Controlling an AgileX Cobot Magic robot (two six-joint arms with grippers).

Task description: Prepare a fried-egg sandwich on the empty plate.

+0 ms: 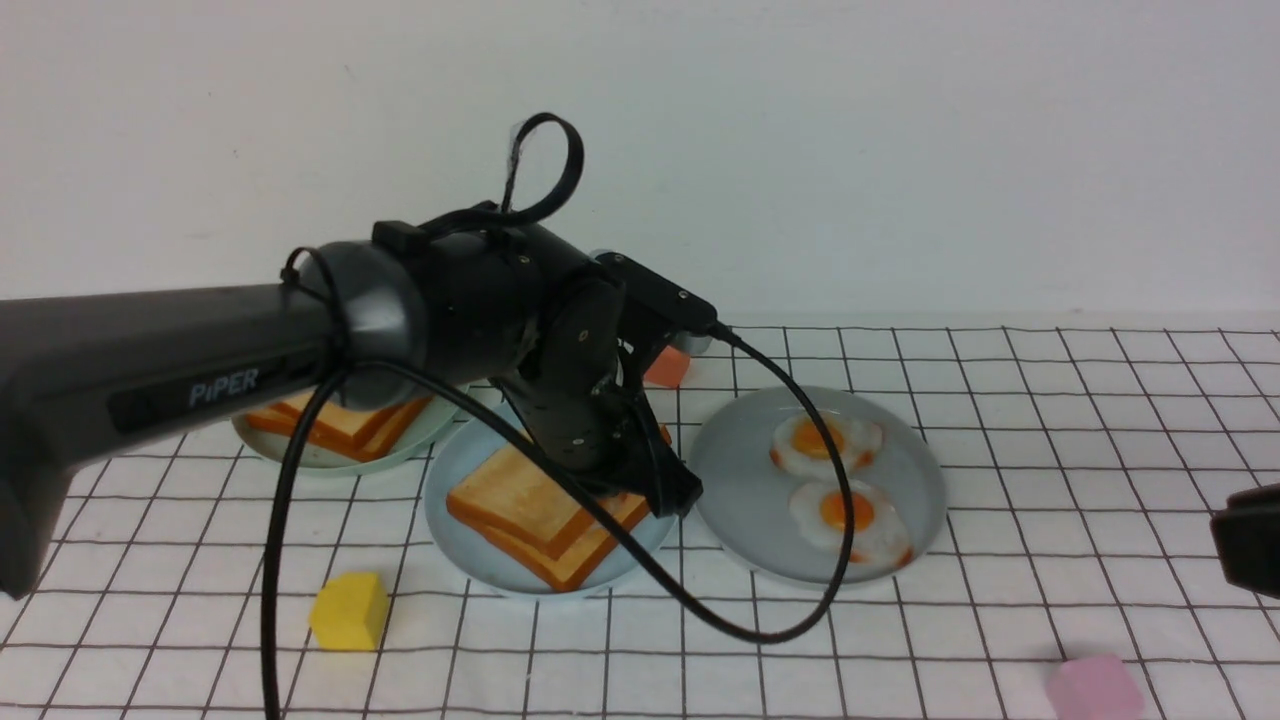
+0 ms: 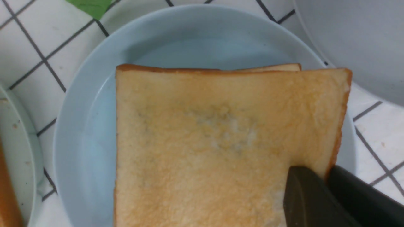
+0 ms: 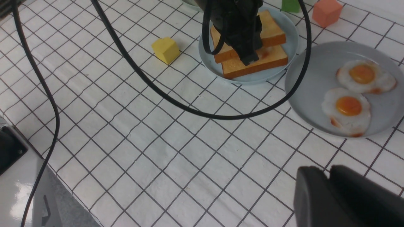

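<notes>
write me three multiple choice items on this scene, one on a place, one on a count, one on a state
1. Where is the yellow block?
a) on the grey plate
b) on the tiled surface
c) on top of the toast

2. How many fried eggs lie on the grey plate?
a) none
b) two
c) five

3. What is the left tool doing?
a) gripping an edge of the upper toast slice
b) gripping the yellow block
c) hanging wide open over the grey plate

1: b, the yellow block sits directly on the grid-lined surface.
2: b, two separate orange yolks show on the grey plate.
3: a, the left tool has its fingertips closed at the upper toast slice.
</notes>
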